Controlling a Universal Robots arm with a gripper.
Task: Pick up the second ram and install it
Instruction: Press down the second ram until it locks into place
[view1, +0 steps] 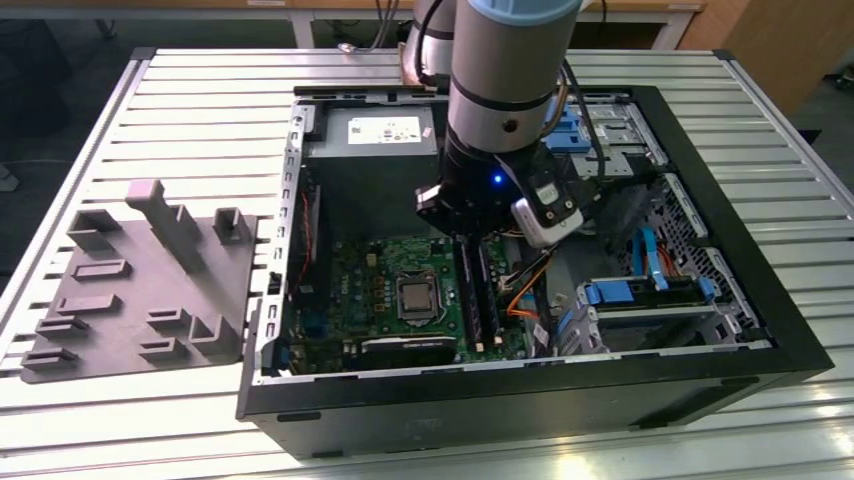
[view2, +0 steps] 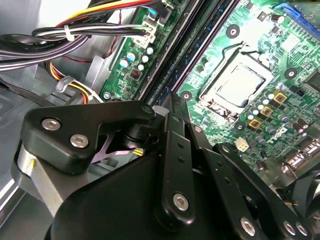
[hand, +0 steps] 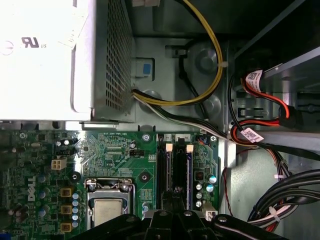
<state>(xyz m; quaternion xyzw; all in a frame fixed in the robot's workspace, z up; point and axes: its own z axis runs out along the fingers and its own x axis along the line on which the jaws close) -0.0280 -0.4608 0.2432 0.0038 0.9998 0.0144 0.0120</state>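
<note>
The pincer (view1: 470, 240) hangs low inside the open computer case (view1: 747, 330), directly above the memory slots (view1: 478, 290) of the green motherboard (view1: 360, 285). In both wrist views its black linkage covers the near edge of the picture and hides the fingertips, so whether it is spread, pressed together or pinching a board cannot be told.

In the first wrist view two memory slots (hand: 176, 170) run side by side from the pincer toward 12 o'clock, ending just short of the board's edge. Bluish strips line them, but it cannot be told whether a module is seated there. The second ram cannot be identified apart from these slots; if held, it is hidden by the linkage.

The relation that matters: the slots' long axis lies in line with the pincer, running from 12 to 6 o'clock in the exterior view, with the processor socket (view1: 418, 297) just beside them at 9 o'clock and the cable bundle (view1: 527, 285) at 3 o'clock.

The grey fixture tray (view1: 134, 290) on the slatted surface (view1: 160, 110), well apart at 9 o'clock, carries no visible board.
</note>
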